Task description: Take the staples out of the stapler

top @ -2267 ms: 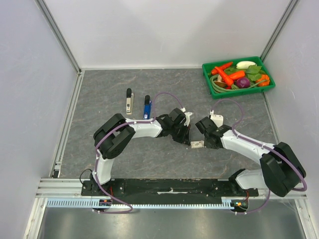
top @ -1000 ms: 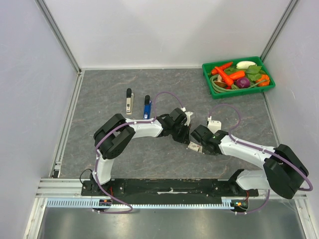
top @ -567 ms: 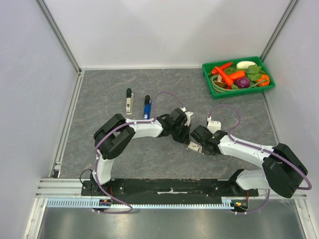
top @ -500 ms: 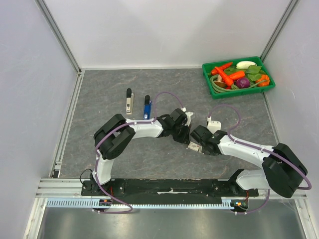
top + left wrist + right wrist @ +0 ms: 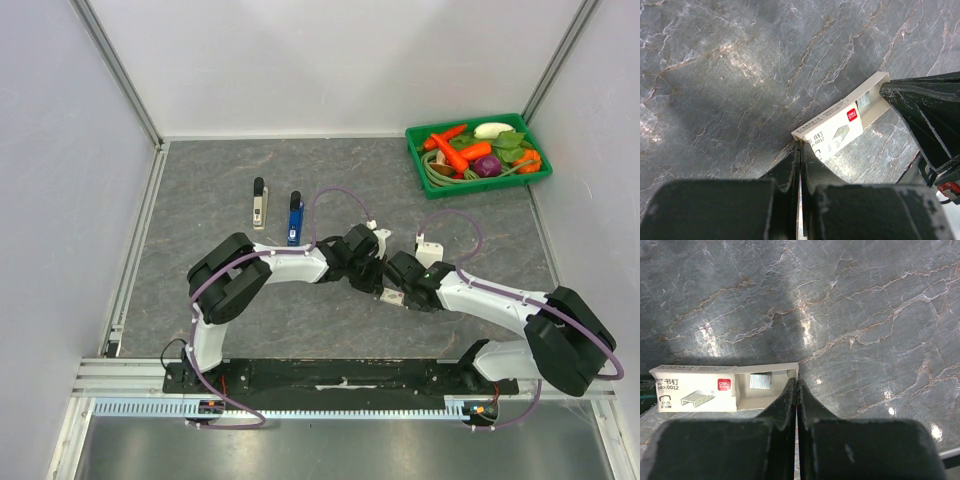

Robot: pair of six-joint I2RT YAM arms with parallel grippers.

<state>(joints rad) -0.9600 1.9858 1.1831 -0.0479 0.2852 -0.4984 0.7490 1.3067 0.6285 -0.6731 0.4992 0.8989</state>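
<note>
**A:** Where are the staplers lying?

**B:** Both are lying flat on the left part of the grey, marble-veined table (image 5: 200, 180). There is a white stapler (image 5: 259, 203) and, just to its right, a blue stapler (image 5: 294, 216). Neither arm is touching them.

**A:** What is the left gripper (image 5: 800, 147) doing?

**B:** Its fingers are pressing together, with the tips touching the closed end of the staple box (image 5: 835, 130). I cannot tell whether any card is caught between them.

**A:** What is the box showing?

**B:** It is showing a red "deli" mark, "No.0012", Chinese characters and a drawing of staples. Its tray is sticking out toward the right gripper (image 5: 797, 382), with a short silver strip of staples (image 5: 760, 381) sitting inside.

**A:** And that gripper's jaws?

**B:** They are clamping the tray's end wall.

**A:** What is further right?

**B:** A green crate (image 5: 414, 152) is sitting at the far right corner, holding carrots (image 5: 450, 152), leaves and other vegetables. Pale walls (image 5: 330, 60) are enclosing the table.
</note>
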